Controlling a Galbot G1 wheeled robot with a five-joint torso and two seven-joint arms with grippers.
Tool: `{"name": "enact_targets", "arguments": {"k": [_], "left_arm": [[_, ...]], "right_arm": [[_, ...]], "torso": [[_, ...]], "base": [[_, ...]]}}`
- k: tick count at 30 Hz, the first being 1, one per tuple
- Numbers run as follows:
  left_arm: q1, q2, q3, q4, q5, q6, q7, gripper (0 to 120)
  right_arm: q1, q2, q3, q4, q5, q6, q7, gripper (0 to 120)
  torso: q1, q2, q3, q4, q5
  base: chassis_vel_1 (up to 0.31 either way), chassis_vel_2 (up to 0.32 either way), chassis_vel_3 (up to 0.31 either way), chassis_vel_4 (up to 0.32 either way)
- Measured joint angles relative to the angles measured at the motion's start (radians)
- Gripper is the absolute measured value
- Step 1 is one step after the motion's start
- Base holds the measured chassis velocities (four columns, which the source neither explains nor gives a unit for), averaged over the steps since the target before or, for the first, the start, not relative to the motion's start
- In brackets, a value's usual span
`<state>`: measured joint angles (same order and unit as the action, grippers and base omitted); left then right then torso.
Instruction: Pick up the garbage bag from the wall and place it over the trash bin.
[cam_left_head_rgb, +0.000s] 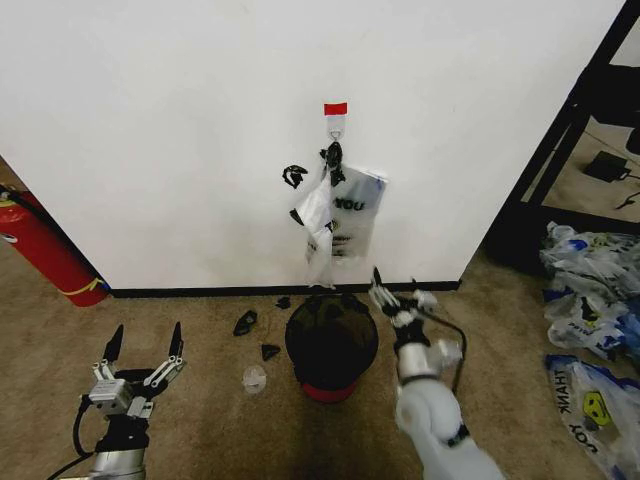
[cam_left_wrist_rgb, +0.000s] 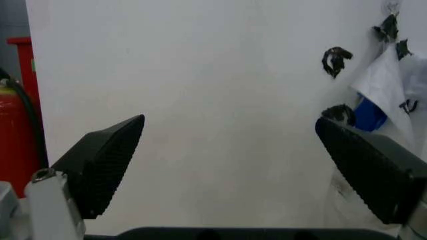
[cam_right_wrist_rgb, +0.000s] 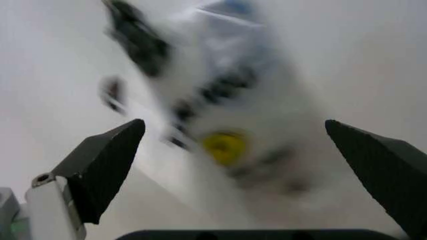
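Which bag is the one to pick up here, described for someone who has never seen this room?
Start at the white wall and find the short red tape strip with a small hook under it. The garbage bag hangs from that hook, straight above the black mesh trash bin. Unlike the bags heaped on the carpet at right, it hangs off the floor.

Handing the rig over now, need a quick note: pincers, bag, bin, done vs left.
Left pincer: open, raised over the carpet left of the trash bin, holding nothing.
Right pincer: open, raised just right of the bin, facing the garbage bag, not touching it.
The bag hangs from the hook on the wall, straight above the bin.
Done: arms positioned only.
Left: grab the bag, lift it off the hook, place it over the bin.
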<state>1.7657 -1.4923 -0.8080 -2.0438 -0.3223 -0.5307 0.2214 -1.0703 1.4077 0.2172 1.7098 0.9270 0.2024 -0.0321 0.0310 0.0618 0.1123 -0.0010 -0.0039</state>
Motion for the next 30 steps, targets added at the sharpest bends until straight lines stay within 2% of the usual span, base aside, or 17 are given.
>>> {"name": "enact_targets", "arguments": {"k": [1, 2, 4, 12, 15, 26, 30], "left_arm": [[0.000, 0.000, 0.000, 0.000, 0.000, 0.000, 0.000, 100], [0.003, -0.001, -0.001, 0.000, 0.004, -0.003, 0.000, 100], [0.007, -0.001, -0.006, 0.000, 0.007, -0.005, -0.001, 100], [0.011, -0.006, -0.020, 0.018, 0.014, -0.022, -0.003, 100], [0.009, -0.010, -0.024, 0.031, 0.017, -0.028, -0.009, 100], [-0.005, -0.018, -0.019, 0.057, 0.037, -0.028, -0.017, 100], [-0.008, -0.021, -0.016, 0.057, 0.046, -0.025, -0.017, 100]], "right_arm": [[0.000, 0.000, 0.000, 0.000, 0.000, 0.000, 0.000, 100], [0.047, 0.003, -0.014, -0.060, 0.102, 0.019, -0.079, 100], [0.101, 0.016, -0.025, -0.127, 0.207, 0.028, -0.158, 100], [0.282, 0.115, -0.019, -0.277, 0.446, 0.021, -0.341, 100], [0.352, 0.162, 0.001, -0.334, 0.485, -0.006, -0.370, 100], [0.425, 0.202, 0.037, -0.460, 0.494, -0.020, -0.409, 100], [0.438, 0.203, 0.046, -0.477, 0.502, -0.027, -0.411, 90]], "torso": [[0.000, 0.000, 0.000, 0.0000, 0.0000], [0.000, 0.000, 0.000, -0.0001, 0.0000], [0.000, 0.000, 0.000, -0.0004, 0.0001], [0.000, 0.000, 0.000, -0.0003, -0.0002], [0.000, 0.000, 0.000, -0.0004, -0.0001], [0.000, 0.000, 0.000, -0.0002, -0.0001], [0.000, 0.000, 0.000, -0.0006, 0.0000]], "base": [[0.000, 0.000, 0.000, 0.000], [0.000, 0.000, 0.000, 0.000], [0.000, 0.000, 0.000, 0.000], [0.000, 0.000, 0.000, 0.000], [0.000, 0.000, 0.000, 0.000], [0.000, 0.000, 0.000, 0.000], [0.000, 0.000, 0.000, 0.000]]}}
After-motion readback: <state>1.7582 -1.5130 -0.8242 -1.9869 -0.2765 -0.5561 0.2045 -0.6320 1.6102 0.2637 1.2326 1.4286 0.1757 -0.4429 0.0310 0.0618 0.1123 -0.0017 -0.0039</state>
